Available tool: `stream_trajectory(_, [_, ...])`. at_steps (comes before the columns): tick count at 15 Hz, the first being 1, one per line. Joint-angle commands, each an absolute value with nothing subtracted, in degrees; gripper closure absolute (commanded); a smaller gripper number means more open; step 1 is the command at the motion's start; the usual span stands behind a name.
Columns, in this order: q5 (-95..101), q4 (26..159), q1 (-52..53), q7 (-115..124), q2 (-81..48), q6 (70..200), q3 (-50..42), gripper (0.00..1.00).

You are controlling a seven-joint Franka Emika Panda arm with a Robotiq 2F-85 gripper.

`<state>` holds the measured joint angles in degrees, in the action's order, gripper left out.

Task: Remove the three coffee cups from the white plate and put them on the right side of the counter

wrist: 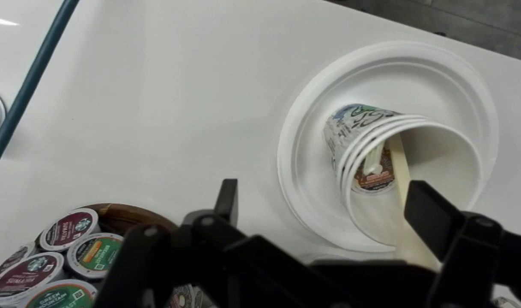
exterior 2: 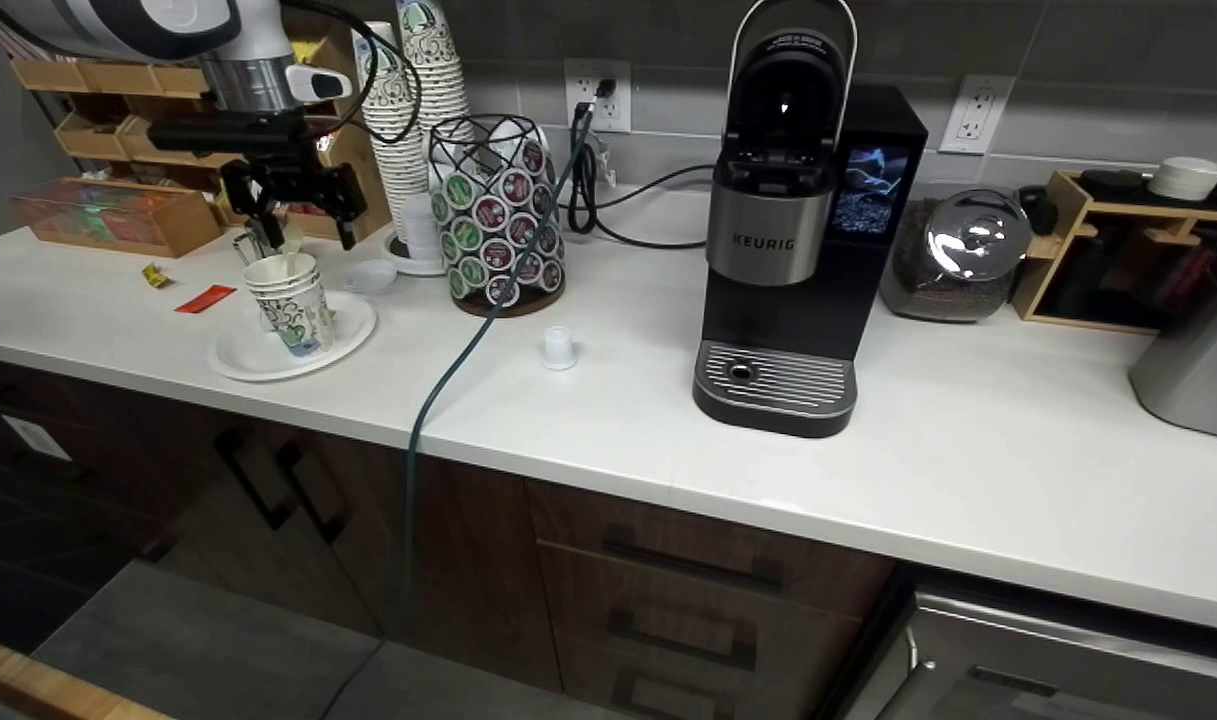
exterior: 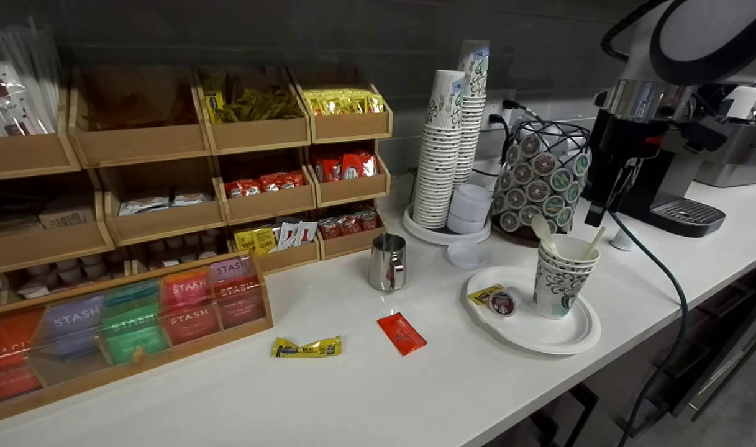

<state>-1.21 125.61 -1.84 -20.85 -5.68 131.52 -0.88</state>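
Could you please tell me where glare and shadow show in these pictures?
In an exterior view, strong glare hits the shiny jar lid; in an exterior view, highlights glint on the metal pitcher; in the wrist view, a bright streak marks the counter at upper left, shade falls inside the coffee cups, and the dark claw shows little detail.

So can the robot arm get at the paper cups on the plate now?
Probably yes: the gripper hangs open close by and nothing covers the cups, though sticks poking out could get in the way.
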Motion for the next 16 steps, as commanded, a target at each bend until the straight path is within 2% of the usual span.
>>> stream_trajectory(1, [-1.3, 123.4, -2.9, -27.8, -9.1, 131.2, -0.7, 0.0])
stream_trajectory(16, [-1.3, 123.3, -2.1, -30.3, -12.7, 135.9, 3.7, 0.0])
